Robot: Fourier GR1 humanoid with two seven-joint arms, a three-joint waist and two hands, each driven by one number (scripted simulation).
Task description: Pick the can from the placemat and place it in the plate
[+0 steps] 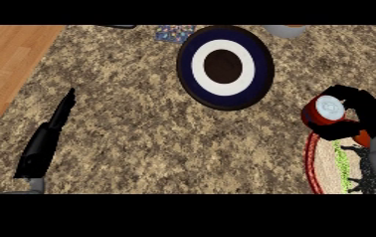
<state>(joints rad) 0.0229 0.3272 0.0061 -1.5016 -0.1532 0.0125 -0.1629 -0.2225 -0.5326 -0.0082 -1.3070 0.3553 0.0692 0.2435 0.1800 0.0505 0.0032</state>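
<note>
Speckled brown granite makes up the counter (140, 126), with the plate (226, 67), navy-rimmed with a white ring and dark centre, lying bare at twelve o'clock. The red-edged placemat (323, 169) sits at four o'clock. The left hand (46, 141) rests open at eight. The right hand (345, 112) curls round the can (325, 109), a red body with a silvery top, just above the placemat's edge; carrying and placing remain, I judge.

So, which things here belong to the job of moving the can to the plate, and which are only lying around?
For the job:
- can, red, held in the right hand
- placemat, red rim, at the right edge
- plate, dark blue and white

Lying about:
- left hand, open, resting at the lower left
- patterned thing at the top edge
- grey thing at the top edge
</note>
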